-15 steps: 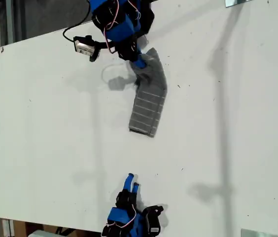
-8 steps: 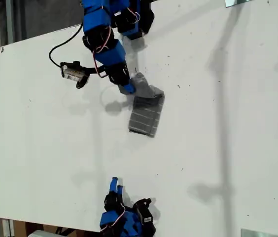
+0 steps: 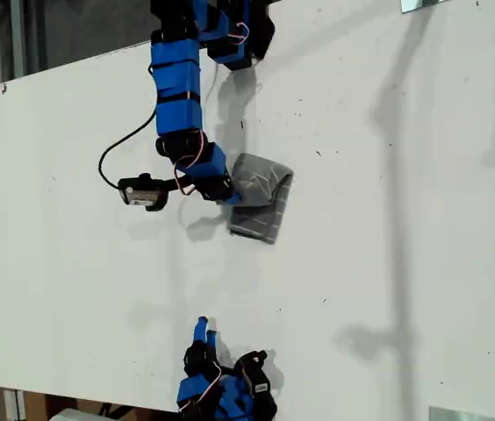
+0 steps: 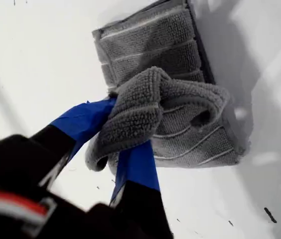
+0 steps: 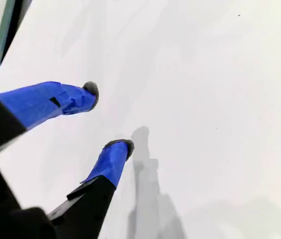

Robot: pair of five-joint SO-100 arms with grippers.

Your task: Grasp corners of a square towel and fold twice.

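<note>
The grey striped towel [image 3: 263, 200] lies as a small folded bundle near the middle of the white table [image 3: 405, 219]. In the first wrist view its lower layer lies flat [image 4: 155, 45], and a bunched end [image 4: 135, 109] curls back over it. My first gripper [image 3: 228, 195] is shut on that bunched end; its blue fingers [image 4: 83, 122] sit on either side of the cloth. It reaches down from the top of the exterior view. My second gripper [image 3: 205, 330] is at the bottom edge of the exterior view, well away from the towel. It is open [image 5: 108, 119] over bare table, holding nothing.
A black cable and a small camera module [image 3: 142, 190] hang off the first arm towards the exterior view's left. The table's far edge runs along the top left of the exterior view. Small dark specks dot the white surface.
My first gripper has travelled towards the bottom of the exterior view, pulling the towel's far end over the rest, so the long strip is now a short bundle. My second gripper shifted slightly left.
</note>
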